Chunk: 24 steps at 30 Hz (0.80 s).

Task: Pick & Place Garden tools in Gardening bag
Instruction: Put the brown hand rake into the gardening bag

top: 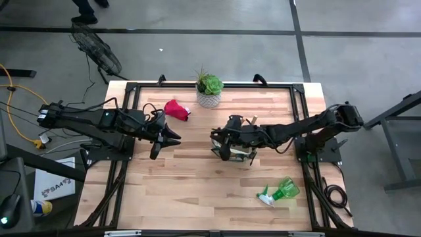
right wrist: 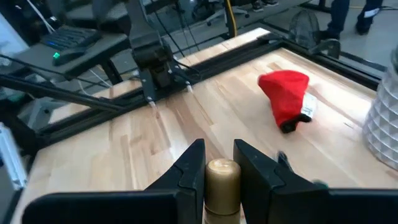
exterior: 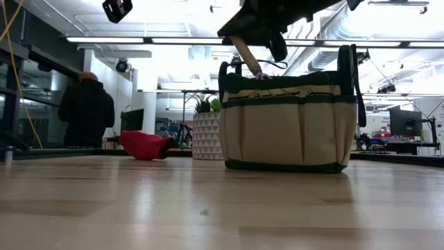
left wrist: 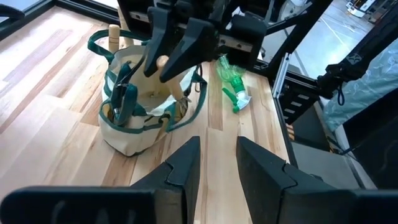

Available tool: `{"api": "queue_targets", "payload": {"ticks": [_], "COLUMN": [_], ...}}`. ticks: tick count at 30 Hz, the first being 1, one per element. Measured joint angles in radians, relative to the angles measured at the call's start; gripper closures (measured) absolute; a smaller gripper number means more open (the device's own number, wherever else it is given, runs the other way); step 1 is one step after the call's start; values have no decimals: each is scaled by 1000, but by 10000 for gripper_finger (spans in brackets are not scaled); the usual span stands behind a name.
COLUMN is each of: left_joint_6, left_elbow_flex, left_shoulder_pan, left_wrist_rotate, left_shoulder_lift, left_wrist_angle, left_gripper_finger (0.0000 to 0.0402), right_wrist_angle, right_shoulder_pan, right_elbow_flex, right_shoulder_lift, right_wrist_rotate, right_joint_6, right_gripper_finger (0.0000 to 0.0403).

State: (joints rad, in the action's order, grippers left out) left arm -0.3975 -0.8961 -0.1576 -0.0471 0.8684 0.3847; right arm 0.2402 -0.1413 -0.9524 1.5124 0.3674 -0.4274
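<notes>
The wooden-handled tool (right wrist: 222,177) is pinched by its handle end between the fingers of the right hand (right wrist: 219,163), directly above the gardening bag (exterior: 288,123). The low view shows the handle slanting down into the bag mouth. The bag stands upright near the middle of the worktop (top: 197,178) and already holds other tools.

Risks, as judged from this position:
- The tool head may catch on the rim, a loop handle or the tools inside; a release at that point could leave it propped or tip it out.
- The bag is soft and unsecured; a downward push on a snagged tool could drag or topple it.
- The handle end is round, so the tool may pivot in a narrow pinch.

The right arm reaches in across the worktop, with its wrist above the bag. The left hand (left wrist: 217,163) hovers well apart, fingers slightly spread and empty. The red glove (top: 175,109) and green spray bottle (top: 283,190) lie outside the bag.
</notes>
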Motion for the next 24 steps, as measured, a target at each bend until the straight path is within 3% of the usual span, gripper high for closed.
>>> {"api": "queue_targets", "payload": {"ticks": [13,24], "left_joint_6": [2,3], "left_elbow_flex": [0,0], "left_shoulder_pan": [0,0], "left_wrist_rotate": [1,3], "left_shoulder_lift": [0,0], "left_wrist_angle": [0,0], "left_gripper_finger": [300,300], "right_wrist_angle": [-5,-1], "right_shoulder_pan": [13,28], "right_elbow_flex": [0,0], "right_shoulder_lift": [1,21], "right_wrist_rotate": [51,3], "right_joint_6": [74,90], "right_gripper_finger": [347,347]}}
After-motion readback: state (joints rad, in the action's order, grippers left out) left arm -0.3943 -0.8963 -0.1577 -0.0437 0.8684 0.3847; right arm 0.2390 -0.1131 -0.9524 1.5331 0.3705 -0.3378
